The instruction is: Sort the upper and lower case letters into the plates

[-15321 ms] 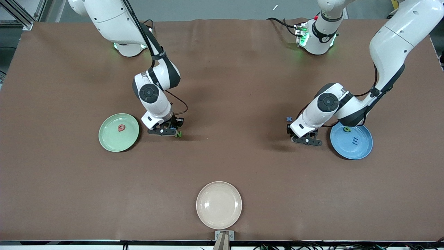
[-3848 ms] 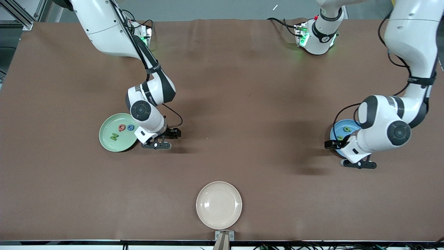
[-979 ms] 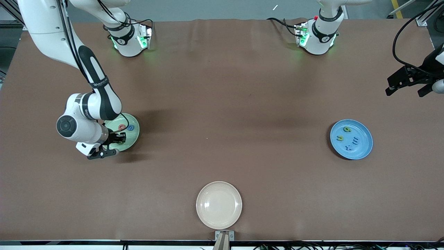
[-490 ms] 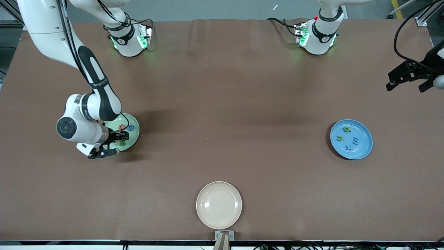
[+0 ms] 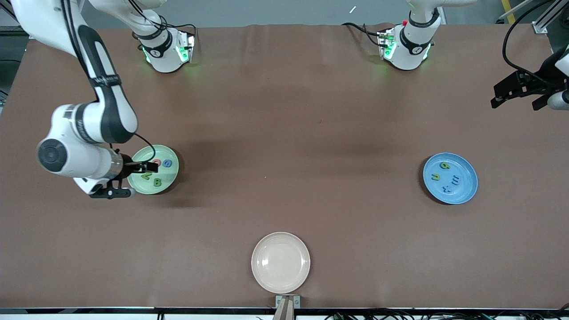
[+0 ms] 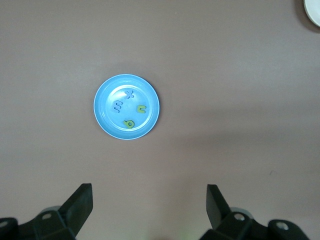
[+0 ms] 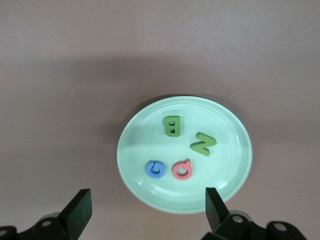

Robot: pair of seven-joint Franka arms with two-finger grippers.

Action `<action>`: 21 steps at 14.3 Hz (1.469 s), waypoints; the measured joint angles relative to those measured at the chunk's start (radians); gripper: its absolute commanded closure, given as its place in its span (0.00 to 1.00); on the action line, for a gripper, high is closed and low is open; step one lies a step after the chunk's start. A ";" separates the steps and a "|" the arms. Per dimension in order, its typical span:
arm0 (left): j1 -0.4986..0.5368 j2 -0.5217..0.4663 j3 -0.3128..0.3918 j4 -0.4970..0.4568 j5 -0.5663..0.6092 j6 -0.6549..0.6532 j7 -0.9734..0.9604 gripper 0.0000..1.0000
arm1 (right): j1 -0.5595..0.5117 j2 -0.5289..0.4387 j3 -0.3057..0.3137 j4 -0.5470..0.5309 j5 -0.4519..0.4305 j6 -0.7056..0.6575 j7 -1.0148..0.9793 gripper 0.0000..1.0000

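Observation:
The pale green plate (image 5: 168, 174) holds the red Q (image 5: 156, 162), blue G (image 5: 167, 163), green N (image 5: 145, 176) and green B (image 5: 157, 182). The right wrist view shows that plate (image 7: 140, 145) with the B (image 7: 172, 126), N (image 7: 202, 143), G (image 7: 155, 168) and Q (image 7: 182, 169). My right gripper (image 5: 109, 194) (image 7: 148, 210) is open and empty, raised beside the plate's rim. The bright blue plate (image 5: 466, 189) (image 6: 146, 95) holds the blue x (image 6: 130, 94), blue m (image 6: 118, 105) and two green small letters (image 6: 141, 108). My left gripper (image 5: 518, 100) (image 6: 149, 210) is open and empty, high over the table's edge.
A cream-white plate (image 5: 280, 262) lies near the front edge at the table's middle; its rim shows in a corner of the left wrist view (image 6: 313, 7). The two arm bases (image 5: 164, 49) stand along the far edge.
The green B now lies uncovered in the pale green plate. My right gripper has lifted and drawn away from the plate toward the right arm's end. The left gripper has risen high and opened.

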 measured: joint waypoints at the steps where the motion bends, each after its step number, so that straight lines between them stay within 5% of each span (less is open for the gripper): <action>1: 0.000 0.004 0.000 0.000 0.000 0.000 0.000 0.00 | -0.003 -0.001 -0.005 0.053 -0.005 -0.053 0.000 0.00; 8: -0.005 0.043 0.000 0.079 0.000 0.002 0.000 0.00 | -0.074 -0.001 -0.019 0.301 -0.095 -0.271 -0.001 0.00; 21: -0.005 0.073 0.000 0.096 0.000 0.017 0.000 0.00 | -0.109 0.002 -0.018 0.390 -0.085 -0.288 -0.011 0.00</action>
